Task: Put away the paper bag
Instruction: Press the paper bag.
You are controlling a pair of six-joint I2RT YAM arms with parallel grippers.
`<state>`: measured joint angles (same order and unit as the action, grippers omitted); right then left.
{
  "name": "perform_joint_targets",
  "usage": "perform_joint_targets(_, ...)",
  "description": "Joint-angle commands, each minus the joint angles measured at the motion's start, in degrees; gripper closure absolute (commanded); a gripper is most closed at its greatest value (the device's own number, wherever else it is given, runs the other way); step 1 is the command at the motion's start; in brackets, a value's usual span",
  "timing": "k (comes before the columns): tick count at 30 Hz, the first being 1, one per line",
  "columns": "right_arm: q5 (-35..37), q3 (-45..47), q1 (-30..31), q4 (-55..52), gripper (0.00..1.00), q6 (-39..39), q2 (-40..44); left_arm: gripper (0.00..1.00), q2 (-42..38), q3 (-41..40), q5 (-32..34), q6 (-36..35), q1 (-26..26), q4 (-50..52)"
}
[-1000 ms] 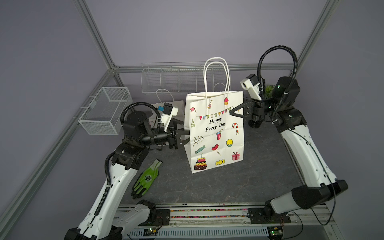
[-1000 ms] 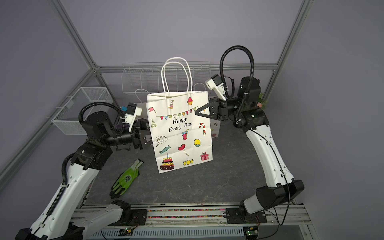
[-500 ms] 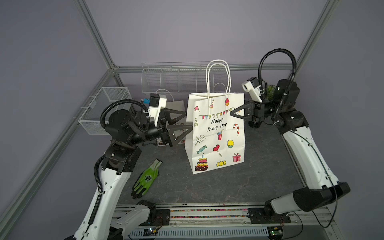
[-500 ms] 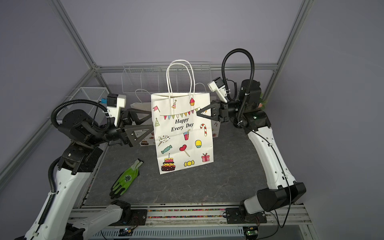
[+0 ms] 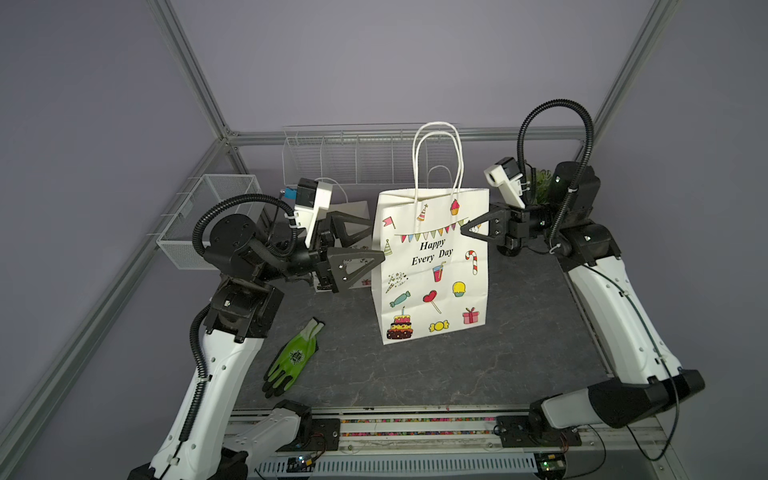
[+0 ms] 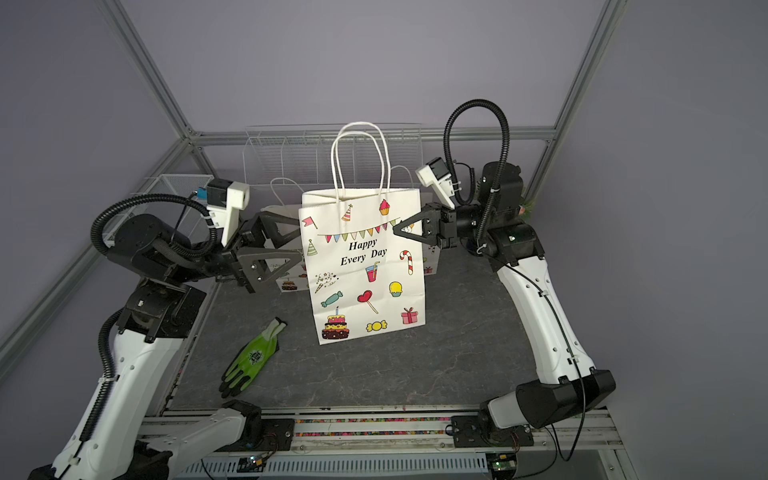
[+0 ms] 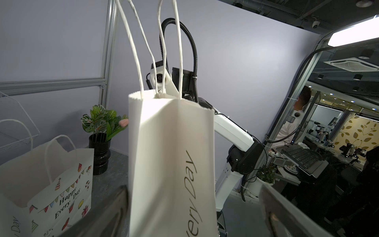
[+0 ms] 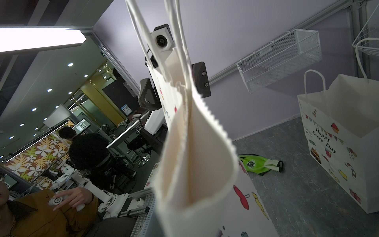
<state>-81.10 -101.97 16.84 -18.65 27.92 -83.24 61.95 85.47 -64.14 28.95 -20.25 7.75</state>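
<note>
From my end the bag hangs upright in the air above the middle of the worktop, printed face toward the top cameras and both handles sticking straight up. My right claw is closed on the bag's upper edge on its own side, just below the rim. In the right wrist view the paper there is drawn together into a fold running toward the lens. My left claw is spread wide at the opposite side of the bag, level with the upper half and gripping nothing. In the left wrist view the bag's narrow side sits between the two fingers, close to one and well apart from the other. A green glove lies flat on the worktop in front of the bag, toward the left arm. A second bag with the same print stands behind the bag on that side, partly hidden by the left claw in both top views. Behind the bag a wire rack hangs on the back wall, and a mesh basket hangs on the side wall beyond the left arm. A potted plant sits behind the bag toward the right arm.
</note>
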Motion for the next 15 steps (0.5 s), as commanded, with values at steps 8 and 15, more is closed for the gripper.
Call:
perform_joint_targets(8,4.29,-3.14,2.28,-10.80,0.94,-8.82,0.31,0.00,2.39,3.60,2.99,-8.07,0.05,11.93)
perform_joint_targets(15,12.57,-7.68,3.77,-25.30,0.93,-18.80,-1.72,0.19,4.22,2.57,7.65,-12.76,0.06,17.33)
